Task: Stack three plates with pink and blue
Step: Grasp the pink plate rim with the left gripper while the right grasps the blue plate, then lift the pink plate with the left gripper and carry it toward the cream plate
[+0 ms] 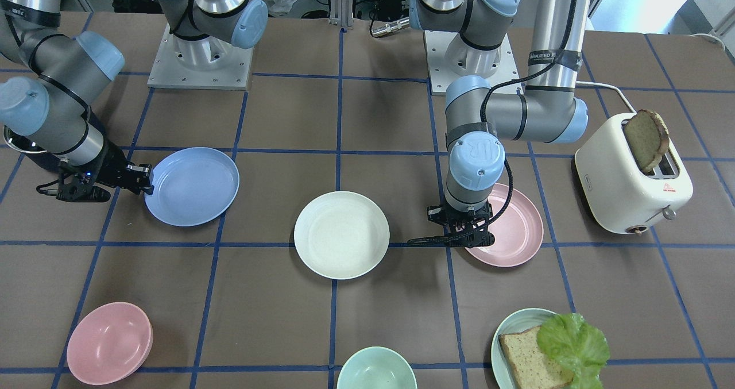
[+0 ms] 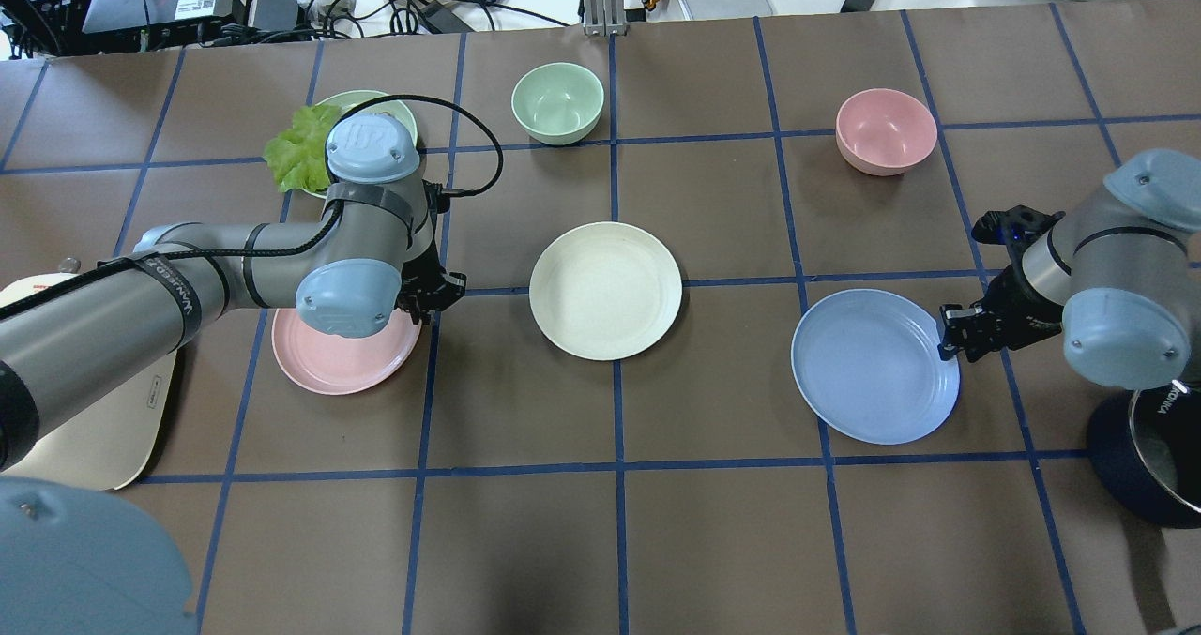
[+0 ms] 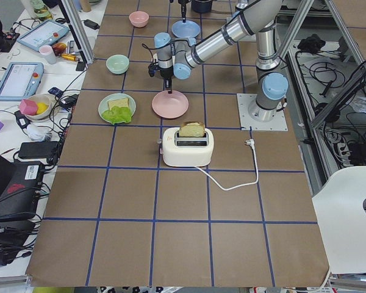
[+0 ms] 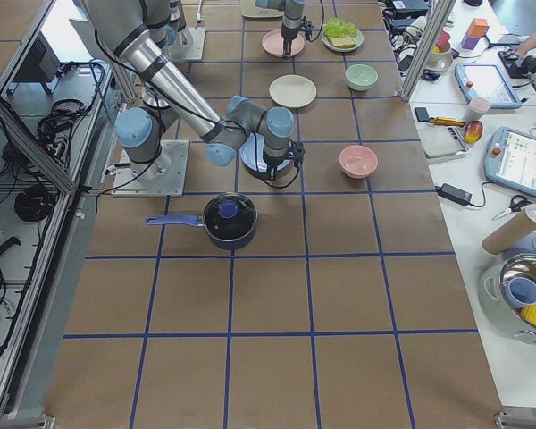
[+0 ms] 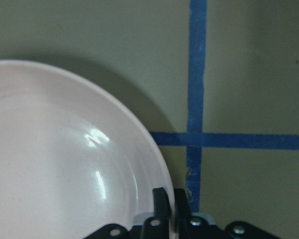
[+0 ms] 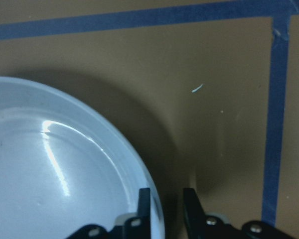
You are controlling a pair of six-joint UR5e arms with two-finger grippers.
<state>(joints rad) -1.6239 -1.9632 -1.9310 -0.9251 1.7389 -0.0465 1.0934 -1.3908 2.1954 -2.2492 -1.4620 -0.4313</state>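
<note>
Grasp stage, as I read it, before either coloured plate travels to the cream plate at the centre of the overhead view. The pink plate lies left of centre. The left gripper has its fingers pressed onto that plate's rim, one inside and one outside, at the lower middle of the wrist view. The blue plate lies right of centre. The right gripper straddles its rim with the fingers apart, the outer one clear of the edge. I would close the right side fully before lifting. I would then raise each plate level, high enough to clear the cream rim, and bring them in one at a time so the arms do not meet over the centre.
</note>
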